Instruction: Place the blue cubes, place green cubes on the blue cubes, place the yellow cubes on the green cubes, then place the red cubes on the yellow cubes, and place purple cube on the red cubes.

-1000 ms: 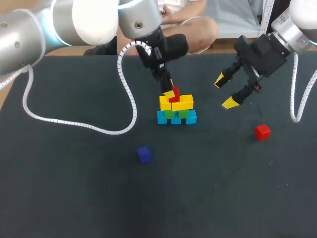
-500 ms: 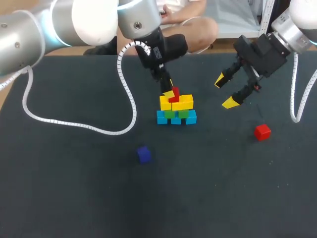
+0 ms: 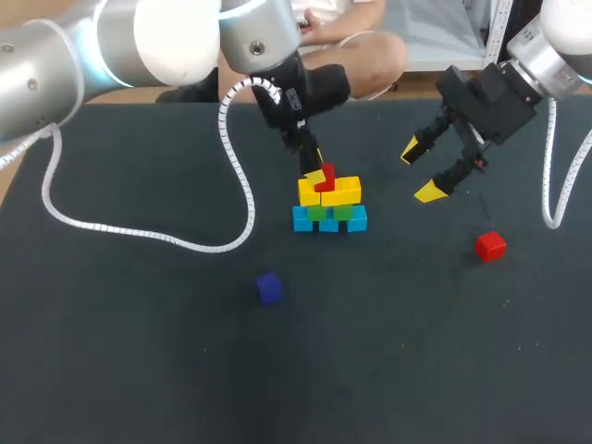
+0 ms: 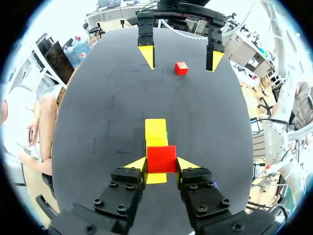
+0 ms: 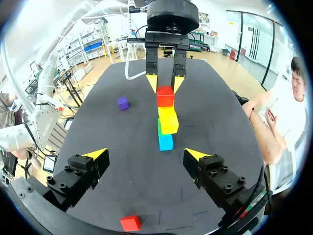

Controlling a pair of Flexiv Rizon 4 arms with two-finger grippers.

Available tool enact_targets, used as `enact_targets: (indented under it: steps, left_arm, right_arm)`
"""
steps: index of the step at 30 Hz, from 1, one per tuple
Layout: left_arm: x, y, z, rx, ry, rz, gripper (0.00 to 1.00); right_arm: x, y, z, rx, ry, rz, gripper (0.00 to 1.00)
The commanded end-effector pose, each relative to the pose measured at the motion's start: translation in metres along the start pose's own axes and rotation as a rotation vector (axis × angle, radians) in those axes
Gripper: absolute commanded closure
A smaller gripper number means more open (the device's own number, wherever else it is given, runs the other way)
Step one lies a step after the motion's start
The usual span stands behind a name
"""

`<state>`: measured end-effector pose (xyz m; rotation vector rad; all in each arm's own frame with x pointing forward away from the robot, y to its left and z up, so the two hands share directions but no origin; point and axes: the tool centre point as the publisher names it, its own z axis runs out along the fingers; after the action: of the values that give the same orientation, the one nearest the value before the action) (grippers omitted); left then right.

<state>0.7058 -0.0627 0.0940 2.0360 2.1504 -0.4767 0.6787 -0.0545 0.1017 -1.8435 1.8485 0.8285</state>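
Now left gripper (image 4: 161, 165) pinches red cube (image 3: 326, 178) over yellow layer (image 3: 342, 191), squared up for seating. Right gripper (image 3: 419, 171) hangs spread at 3 o'clock of the stack (image 3: 330, 215), likely to stay clear. Second red cube (image 3: 490, 245) lies at 4 o'clock, purple cube (image 3: 269, 288) at 7, both on worktop (image 3: 139, 351).

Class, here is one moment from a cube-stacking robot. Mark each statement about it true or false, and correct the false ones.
1. The left gripper is shut on a red cube directly above the yellow cubes. True.
2. The right gripper is shut on the loose red cube. False: its fingers are open and hold nothing; that cube lies on the table.
3. The purple cube sits on top of the stack. False: it lies alone on the table, apart from the stack.
4. The green cubes lie between the blue cubes and the yellow cubes. True.
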Motion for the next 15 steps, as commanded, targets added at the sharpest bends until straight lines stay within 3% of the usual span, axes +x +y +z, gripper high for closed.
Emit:
enact_targets:
  steps: [1,15]
  left_arm:
    - [-0.0008,0.0023,0.0003,0.005,0.002,0.002,1.00]
    - [-0.0032,0.0029,0.0002,0.008,0.007,0.003,1.00]
  right_arm:
    - [0.0001,-0.0002,0.0001,0.000,-0.002,-0.001,0.00]
    - [0.0001,-0.0002,0.0001,0.000,-0.002,-0.001,0.00]
